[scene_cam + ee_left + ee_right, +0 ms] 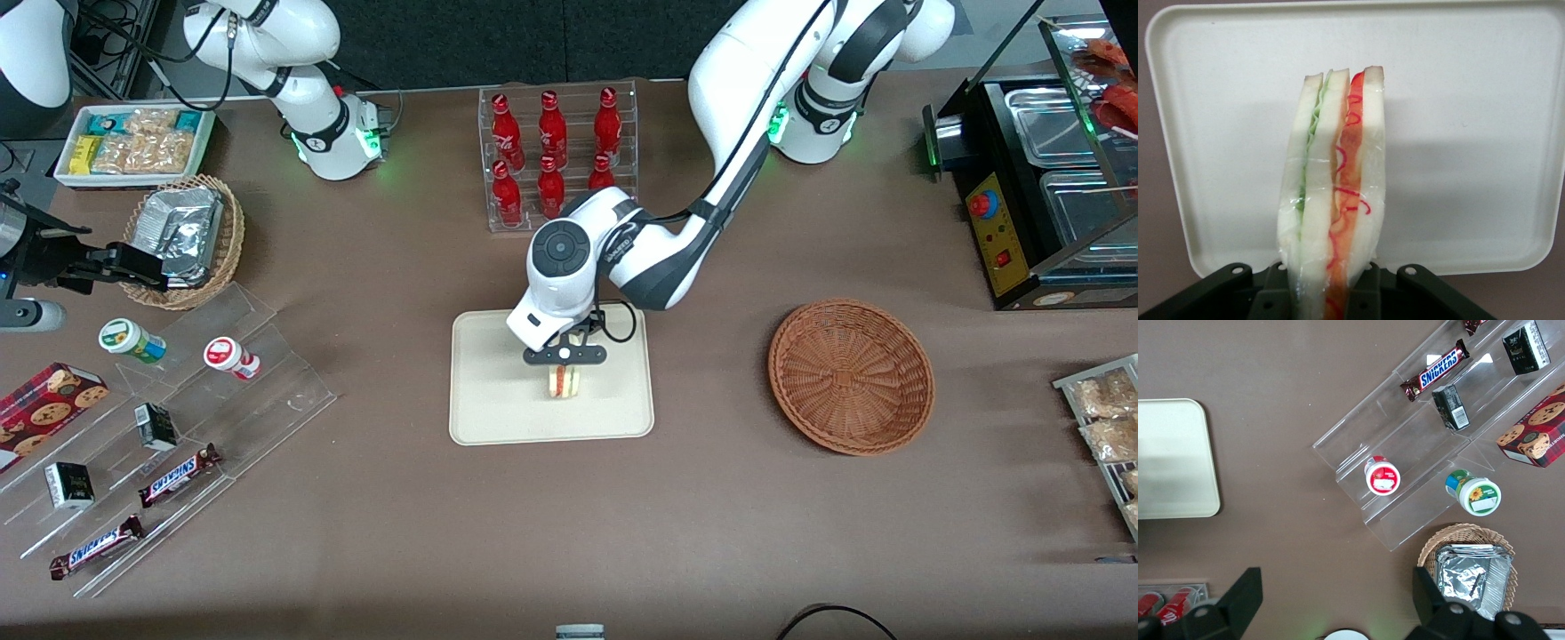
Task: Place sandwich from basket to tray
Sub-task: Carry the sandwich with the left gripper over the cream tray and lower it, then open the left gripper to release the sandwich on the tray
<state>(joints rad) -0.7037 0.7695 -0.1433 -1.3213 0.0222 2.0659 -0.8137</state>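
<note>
Lit brightly and evenly from above. Cast a soft grey shadow of the gripper (564, 357) and sandwich (1335, 193) onto the tray (1471, 80). Glared on the clear plastic steps (1405, 453). Blurred the near end of the sandwich slightly.

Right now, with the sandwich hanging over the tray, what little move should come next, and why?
Probably lower slightly, then open. The gripper is shut on the sandwich, held over the tray, and the basket is already empty.
</note>
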